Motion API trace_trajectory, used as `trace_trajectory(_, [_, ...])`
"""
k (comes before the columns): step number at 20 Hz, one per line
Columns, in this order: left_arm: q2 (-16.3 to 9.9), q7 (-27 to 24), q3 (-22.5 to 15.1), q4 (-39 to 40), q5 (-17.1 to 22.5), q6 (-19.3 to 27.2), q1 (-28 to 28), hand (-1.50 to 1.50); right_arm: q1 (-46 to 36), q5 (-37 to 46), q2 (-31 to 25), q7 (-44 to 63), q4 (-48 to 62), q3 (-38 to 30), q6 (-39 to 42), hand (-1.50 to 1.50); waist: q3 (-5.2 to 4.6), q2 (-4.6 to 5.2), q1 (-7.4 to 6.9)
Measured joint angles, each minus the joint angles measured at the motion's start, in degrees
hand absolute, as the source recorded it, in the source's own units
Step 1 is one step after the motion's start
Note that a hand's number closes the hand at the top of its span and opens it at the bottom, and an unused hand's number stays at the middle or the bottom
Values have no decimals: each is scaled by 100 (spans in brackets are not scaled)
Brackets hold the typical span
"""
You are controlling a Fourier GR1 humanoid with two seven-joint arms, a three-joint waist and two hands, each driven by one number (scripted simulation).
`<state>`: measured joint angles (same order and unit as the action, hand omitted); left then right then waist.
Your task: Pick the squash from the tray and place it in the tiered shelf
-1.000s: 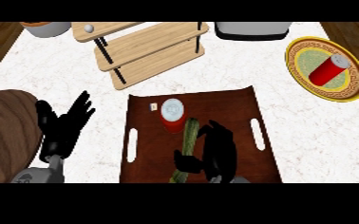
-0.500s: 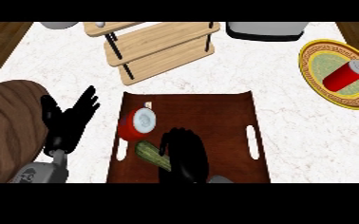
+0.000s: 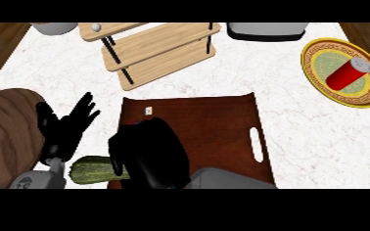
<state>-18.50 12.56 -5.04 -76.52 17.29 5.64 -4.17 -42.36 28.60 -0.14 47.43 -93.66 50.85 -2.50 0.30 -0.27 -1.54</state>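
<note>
Squash (image 3: 90,169) now off tray (image 3: 217,122), right hand (image 3: 148,154) fingers curled round it.

My black right hand (image 3: 148,151) lies over the dark brown tray (image 3: 217,122), beside the mottled green squash (image 3: 90,169). The pale wooden tiered shelf (image 3: 159,49) has black posts. The yellow plate (image 3: 325,68), patterned brown at its rim, bears a red can (image 3: 348,72).

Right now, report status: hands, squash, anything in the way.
Right hand curled on squash at tray's left edge. Left hand open, resting beside. Tiered shelf ahead, small pale object on the tray between.
</note>
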Motion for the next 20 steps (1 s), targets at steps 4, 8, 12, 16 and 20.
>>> trace_trajectory(4, [11, 157, 25, -149, -16, 92, 77, 0, -772, 2, 5, 672, -608, -539, 132, 150, -5, -22, 70])
trace_trajectory(8, [18, 54, 90, -110, -38, 45, 123, 0, -1449, -157, -1, 1057, -956, -1408, 548, 150, -4, -23, 125])
trace_trajectory(12, [41, 61, 127, -73, -53, 4, 101, 0, -2180, -319, -10, 1172, -767, -2157, 792, 150, 1, -20, 126])
trace_trajectory(16, [130, 73, 89, -143, -156, 82, 108, 0, -2775, -460, -66, 1059, -202, -2897, 941, 150, 5, -10, 107])
trace_trajectory(20, [145, 71, 91, -188, -186, 45, 111, 0, -3366, -501, -168, 890, 570, -3545, 1011, 150, -3, 2, 81])
